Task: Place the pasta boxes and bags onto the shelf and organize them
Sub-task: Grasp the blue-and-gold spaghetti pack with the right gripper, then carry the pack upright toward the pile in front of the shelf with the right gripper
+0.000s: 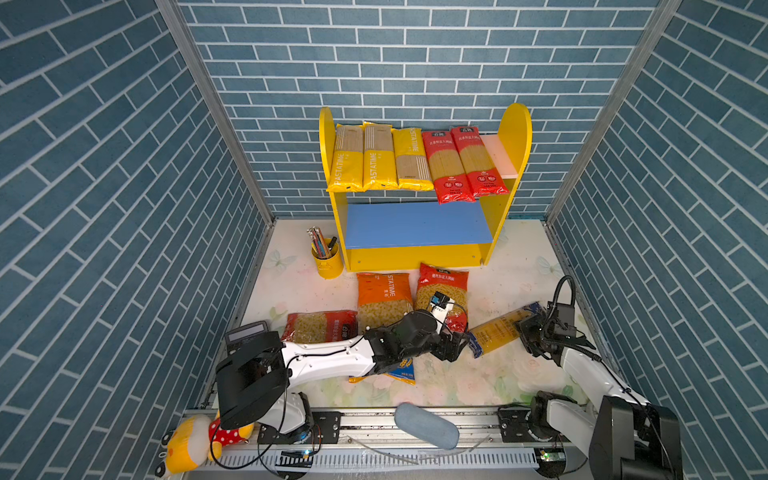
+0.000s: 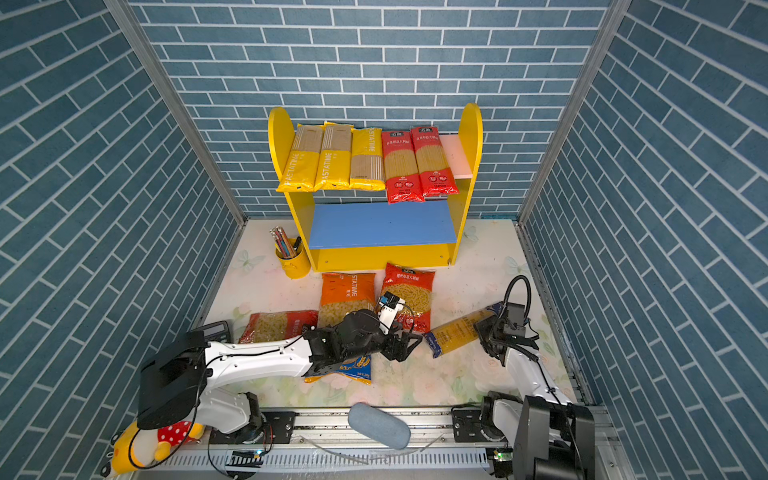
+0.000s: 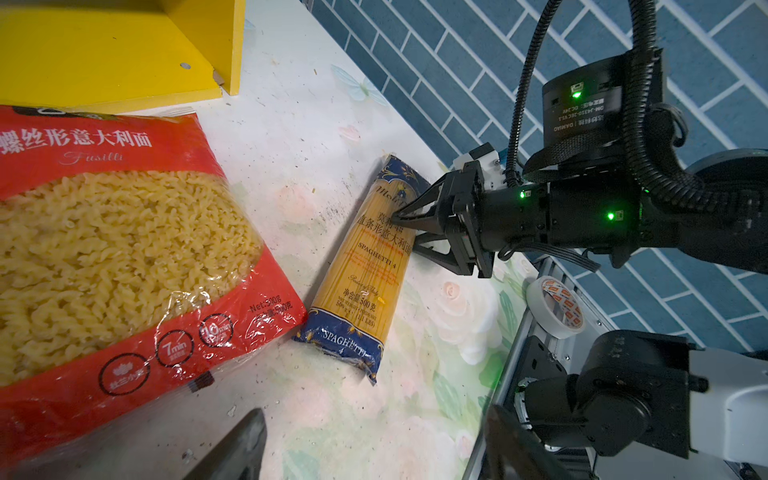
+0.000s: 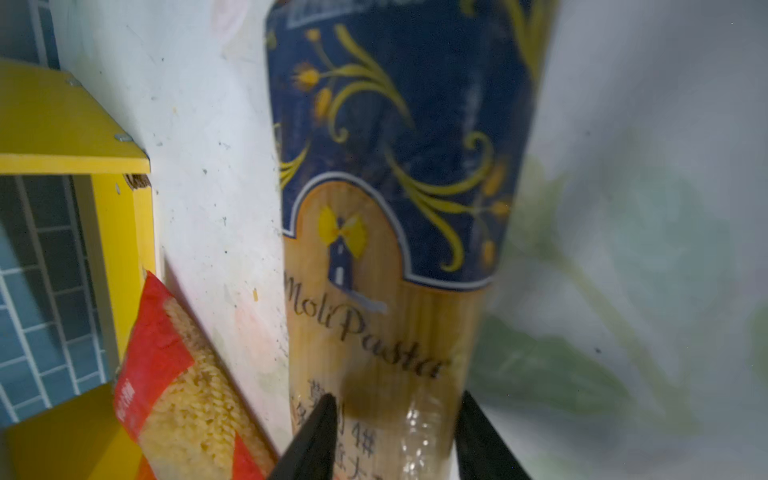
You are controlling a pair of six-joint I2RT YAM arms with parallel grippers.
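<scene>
The shelf (image 1: 515, 137) stands at the back. Its pink upper board (image 1: 500, 158) carries three yellow spaghetti packs (image 1: 378, 158) and two red ones (image 1: 461, 164); its blue lower board (image 1: 415, 224) is bare. A dark-blue spaghetti pack (image 1: 496, 332) (image 3: 365, 270) (image 4: 395, 166) lies on the table, and my right gripper (image 1: 525, 332) (image 4: 395, 436) is closing on its far half. My left gripper (image 1: 451, 345) (image 3: 374, 453) hovers open just left of that pack's near end, holding nothing. An orange macaroni bag (image 1: 382, 299), two red bags (image 1: 440, 286) (image 1: 320, 326) and a blue bag (image 1: 401, 372) also lie on the table.
A yellow pencil cup (image 1: 326, 259) stands left of the shelf's foot. A calculator (image 1: 245, 330) lies at the table's left edge. A plush toy (image 1: 199, 440) and a grey-blue oblong pouch (image 1: 426, 424) rest on the front rail. A tape roll (image 3: 555, 305) sits on the right rail.
</scene>
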